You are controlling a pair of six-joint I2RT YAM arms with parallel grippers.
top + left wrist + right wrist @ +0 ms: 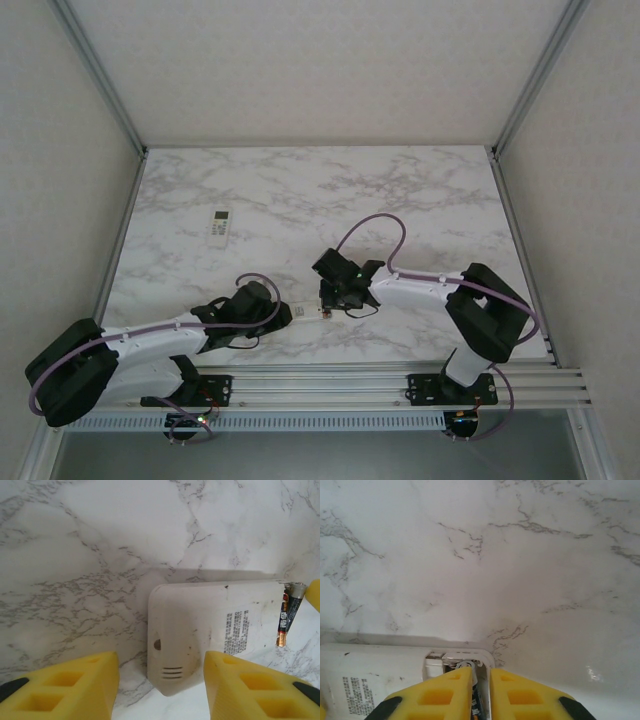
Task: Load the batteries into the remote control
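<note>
On the white, grey-veined marble counter, a small white remote control with a display lies face up toward the far left, well apart from both arms.

Nearer the front, the left gripper reaches in from the left. Its jaws stand part-way apart, straddling the rounded end of a second, off-white plastic remote control. This one lies back up, showing a block of small print and a few slots. Bare marble shows between the left yellow finger and the remote's edge. The right yellow finger overlaps the remote's other side, and I cannot tell whether it touches.

At the remote's far, right-hand end, a thin dark cylindrical battery with a reddish-orange band and a pale tip stands tilted. It sits just at the remote's corner.

The right gripper comes in from the right, its jaws drawn narrow on that battery. It is held directly over the open battery compartment, where a metal contact shows at the end wall.
</note>
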